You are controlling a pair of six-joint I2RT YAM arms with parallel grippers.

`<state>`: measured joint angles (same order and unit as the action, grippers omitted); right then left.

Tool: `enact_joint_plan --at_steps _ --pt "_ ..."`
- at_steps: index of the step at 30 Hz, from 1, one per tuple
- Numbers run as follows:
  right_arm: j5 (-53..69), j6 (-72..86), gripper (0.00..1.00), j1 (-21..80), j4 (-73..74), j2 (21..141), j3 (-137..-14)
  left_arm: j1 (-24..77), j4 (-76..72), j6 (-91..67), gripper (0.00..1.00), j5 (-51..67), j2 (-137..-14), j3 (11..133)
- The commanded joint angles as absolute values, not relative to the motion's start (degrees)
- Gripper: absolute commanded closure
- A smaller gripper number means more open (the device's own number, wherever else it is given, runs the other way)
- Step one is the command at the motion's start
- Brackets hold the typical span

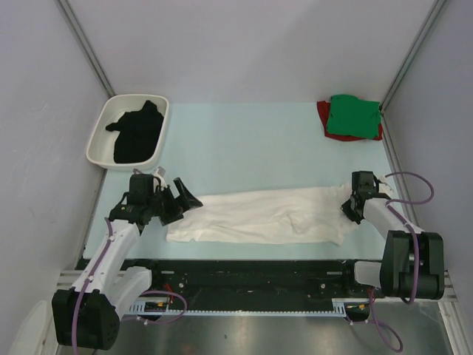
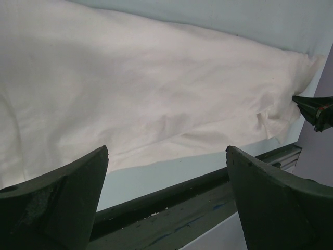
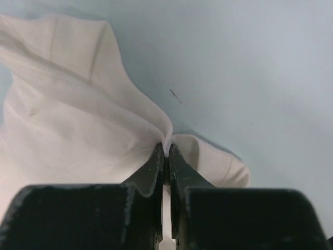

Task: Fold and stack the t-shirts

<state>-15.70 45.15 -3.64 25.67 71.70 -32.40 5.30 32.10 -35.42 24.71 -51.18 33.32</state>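
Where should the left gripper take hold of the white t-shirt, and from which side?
Probably at the left edge of the white t-shirt, coming in low from the left. The shirt lies flat and stretched sideways. The right gripper is pinched on its right end, and the open left gripper hovers beside the free left end, so that edge is the nearest to reach.

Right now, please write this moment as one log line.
right tool shut on white t-shirt | left tool open near its other end | green t-shirt on red t-shirt | black t-shirt in tray
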Motion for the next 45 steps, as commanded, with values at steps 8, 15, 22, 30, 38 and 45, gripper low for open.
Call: enact_joint_plan --at_steps 8,15,22,30,38,45 --pt "-12.5 37.1 1.0 -3.5 14.9 85.7 -43.3 5.5 30.3 -34.5 0.0 26.0 -49.9 33.0" --pt "-6.5 32.2 1.0 -0.2 10.5 100.4 -59.6 5.5 32.0 -34.8 0.0 24.6 -49.6 34.7" --pt "-0.7 28.5 1.0 7.4 13.9 119.6 -83.7 5.5 31.6 -35.5 0.0 23.9 -50.2 36.0" --pt "1.3 22.1 1.0 14.2 30.2 145.1 -125.2 5.6 29.4 -35.9 0.0 23.3 -54.8 37.8" --pt "2.4 26.1 1.0 14.2 27.7 156.6 -144.9 5.7 27.5 -38.1 0.0 21.1 -57.6 38.9" --pt "3.2 30.6 0.72 13.9 14.8 156.0 -142.9 5.8 23.6 -42.7 0.0 18.0 -57.7 38.8"
